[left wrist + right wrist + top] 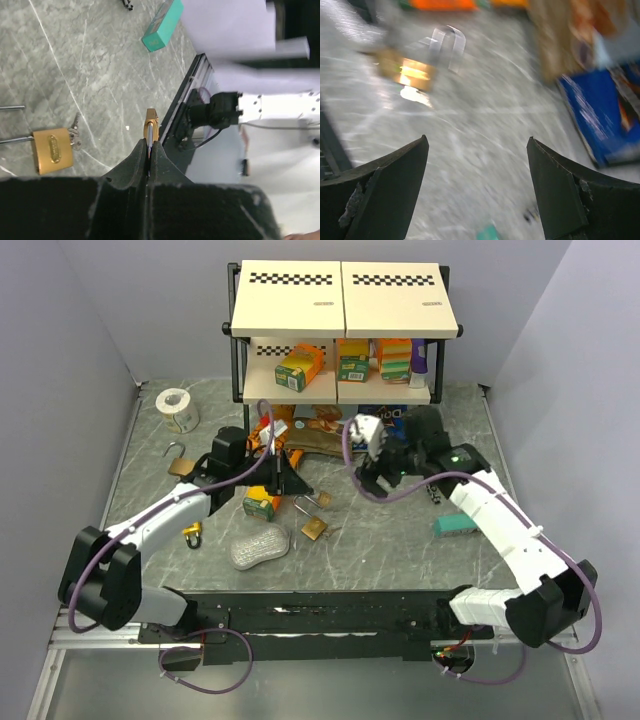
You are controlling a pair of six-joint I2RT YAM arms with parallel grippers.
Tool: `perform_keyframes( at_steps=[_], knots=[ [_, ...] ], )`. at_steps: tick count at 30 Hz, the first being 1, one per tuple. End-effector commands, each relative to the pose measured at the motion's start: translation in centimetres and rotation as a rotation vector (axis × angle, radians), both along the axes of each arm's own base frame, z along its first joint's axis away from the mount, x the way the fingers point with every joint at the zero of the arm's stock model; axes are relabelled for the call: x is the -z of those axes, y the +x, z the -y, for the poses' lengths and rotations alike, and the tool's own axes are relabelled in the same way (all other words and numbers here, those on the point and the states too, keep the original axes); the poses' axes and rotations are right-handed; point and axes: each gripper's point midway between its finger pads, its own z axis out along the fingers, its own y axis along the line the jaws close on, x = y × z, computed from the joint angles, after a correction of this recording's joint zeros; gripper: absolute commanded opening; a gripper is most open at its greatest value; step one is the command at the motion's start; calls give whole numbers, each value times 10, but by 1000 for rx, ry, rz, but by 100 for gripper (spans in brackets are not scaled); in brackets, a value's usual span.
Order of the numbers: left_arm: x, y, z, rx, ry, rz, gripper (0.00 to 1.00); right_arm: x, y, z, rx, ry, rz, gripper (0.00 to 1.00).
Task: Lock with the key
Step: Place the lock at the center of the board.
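Left wrist view: small padlock is seemingly pinched by left gripper (149, 145), right gripper (477, 190) is spread empty, padlock (52, 151) probably needs passing to right gripper next.

Left arm (165, 512): white links, black joint housings | right arm (500, 525): same, green lamp (455, 452) at wrist | cables (235, 477): purple, looped along each arm | left gripper (150, 150) fingers (135, 167): black, tapered, scuffed | right gripper (477, 142) fingers (385, 195): black, curved, chipped edges

padlock (52, 150): brass, lying flat on the table, shackle standing open, keys (75, 134) resting against its body | small brass piece (151, 125): being pinched by left gripper (150, 147)
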Motion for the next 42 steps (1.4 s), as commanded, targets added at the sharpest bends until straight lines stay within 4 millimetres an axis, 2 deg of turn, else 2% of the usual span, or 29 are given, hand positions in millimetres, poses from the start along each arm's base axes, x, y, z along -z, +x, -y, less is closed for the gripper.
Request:
perform_keyframes(
  at_steps=[1,2,7,14,17,21,26,28,29,30,33,34,35,37,38,39,40,41,42],
  knots=[
    [-26,5,10,-2,-57,-50,1,0,-28,-39,-102,46,-52,87],
    [-28,3,11,7,-70,-75,1,2,-34,-49,-137,56,-70,86],
    [-29,-4,12,26,-102,-109,1,-4,-39,-79,-213,99,-92,85],
    [-29,-5,12,24,-98,-102,1,4,-45,-115,-296,77,-103,81],
    [-29,-5,12,22,-94,-96,1,5,-43,-121,-302,74,-98,72],
    [-29,-5,10,20,-95,-92,1,12,-38,-118,-276,51,-90,50],
    [-31,-7,11,27,-103,-87,1,21,-35,-110,-254,16,-71,45],
    [-32,-7,11,28,-106,-86,1,22,-37,-110,-258,16,-74,52],
    [-31,-7,11,32,-108,-87,1,22,-36,-109,-255,16,-75,67],
    [-32,-6,11,29,-110,-85,1,22,-36,-109,-253,16,-76,73],
    [-33,-7,12,34,-113,-88,1,25,-36,-109,-254,4,-82,73],
    [-32,-7,12,32,-112,-89,1,25,-35,-109,-255,3,-81,70],
    [-33,-7,12,31,-112,-86,1,27,-34,-108,-250,-1,-79,58],
    [-33,-7,11,33,-113,-85,1,24,-33,-108,-246,5,-64,46],
    [-33,-8,11,34,-113,-86,1,25,-33,-107,-239,3,-61,31],
    [-35,-8,11,36,-117,-80,3,25,-32,-106,-228,4,-62,22],
    [-34,-9,11,38,-115,-80,15,25,-32,-105,-222,3,-67,14],
    [-34,-7,9,29,-112,-75,22,29,-32,-103,-211,-1,-80,2],
    [-35,-8,8,27,-108,-58,29,29,-30,-99,-194,6,-91,0]
  ],
)
